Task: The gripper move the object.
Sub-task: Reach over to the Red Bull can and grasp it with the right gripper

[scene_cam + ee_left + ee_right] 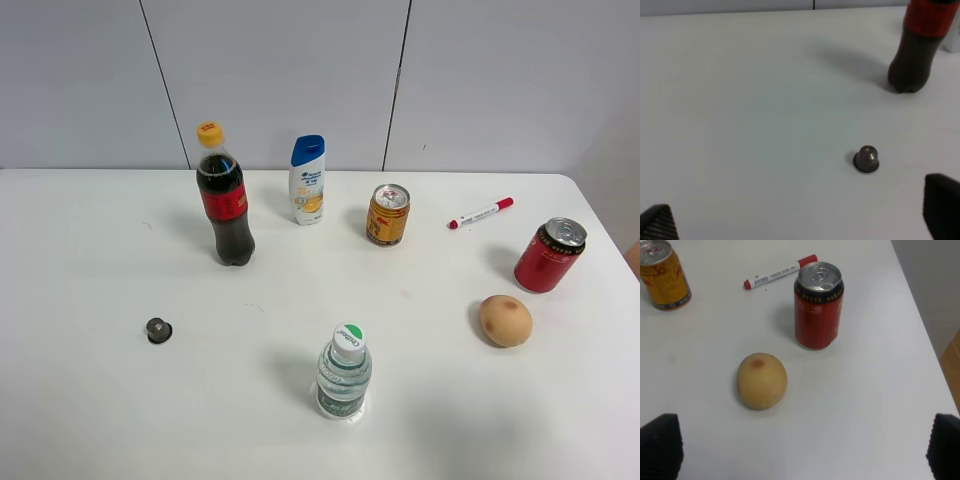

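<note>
The short gold-yellow can (pixel 388 215) with red-orange markings and a silver top stands upright on the white table (pixel 90 250), right of centre toward the back. It also shows in the right wrist view (pixel 662 276). Neither gripper shows in the exterior high view. In the left wrist view the left gripper (pixel 800 220) is open and empty, only its two black fingertips (pixel 944 205) showing. In the right wrist view the right gripper (pixel 802 450) is open and empty, its fingertips (pixel 660 445) spread wide, well short of the can.
A cola bottle (pixel 224 200), a shampoo bottle (pixel 307 180), a red marker (pixel 480 213), a taller red can (pixel 549 255), a round yellowish fruit (pixel 505 320), a water bottle (pixel 344 373) and a small dark cap (pixel 158 329) stand around the table.
</note>
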Controlling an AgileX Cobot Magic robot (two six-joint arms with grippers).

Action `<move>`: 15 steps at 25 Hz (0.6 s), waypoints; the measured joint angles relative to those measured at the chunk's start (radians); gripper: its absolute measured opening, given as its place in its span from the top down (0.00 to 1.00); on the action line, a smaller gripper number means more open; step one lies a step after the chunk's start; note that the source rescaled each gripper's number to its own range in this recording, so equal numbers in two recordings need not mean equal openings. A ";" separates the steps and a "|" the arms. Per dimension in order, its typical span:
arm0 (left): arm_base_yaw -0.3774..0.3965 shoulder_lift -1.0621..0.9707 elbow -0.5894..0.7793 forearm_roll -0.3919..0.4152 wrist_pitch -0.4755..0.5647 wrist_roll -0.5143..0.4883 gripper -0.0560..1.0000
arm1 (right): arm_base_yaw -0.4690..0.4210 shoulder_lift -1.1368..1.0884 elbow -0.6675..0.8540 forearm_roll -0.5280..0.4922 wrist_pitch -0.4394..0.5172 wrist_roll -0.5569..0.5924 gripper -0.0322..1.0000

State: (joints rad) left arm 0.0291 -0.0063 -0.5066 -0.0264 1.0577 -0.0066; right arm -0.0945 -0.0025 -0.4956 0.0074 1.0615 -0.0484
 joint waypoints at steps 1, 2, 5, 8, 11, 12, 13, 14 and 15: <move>0.000 0.000 0.000 0.000 0.000 0.000 0.00 | 0.000 0.000 0.000 0.000 0.000 0.000 0.00; 0.000 0.000 0.000 0.000 0.000 0.000 0.00 | 0.000 0.000 0.000 0.000 0.000 0.000 0.00; 0.000 0.000 0.000 0.000 0.000 0.000 0.00 | 0.000 0.000 0.000 0.000 0.000 0.000 0.00; 0.000 0.000 0.000 0.000 0.000 0.000 0.00 | 0.000 0.000 0.000 0.000 0.000 0.001 0.00; 0.000 0.000 0.000 0.000 0.000 0.000 0.00 | 0.000 0.000 0.000 0.000 0.000 0.004 0.00; 0.000 0.000 0.000 0.000 0.000 0.000 0.00 | 0.000 0.000 0.000 0.000 0.000 0.006 0.00; 0.000 0.000 0.000 0.000 0.000 0.000 0.00 | 0.000 0.000 0.000 0.000 0.000 0.007 0.00; 0.000 0.000 0.000 0.000 0.000 0.000 0.00 | 0.000 0.000 0.000 0.000 0.000 0.007 0.00; 0.000 0.000 0.000 0.000 0.000 0.000 0.00 | 0.000 0.000 0.000 0.000 0.000 0.007 0.00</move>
State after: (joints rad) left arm 0.0291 -0.0063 -0.5066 -0.0264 1.0577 -0.0066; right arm -0.0945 -0.0025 -0.4956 0.0074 1.0615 -0.0412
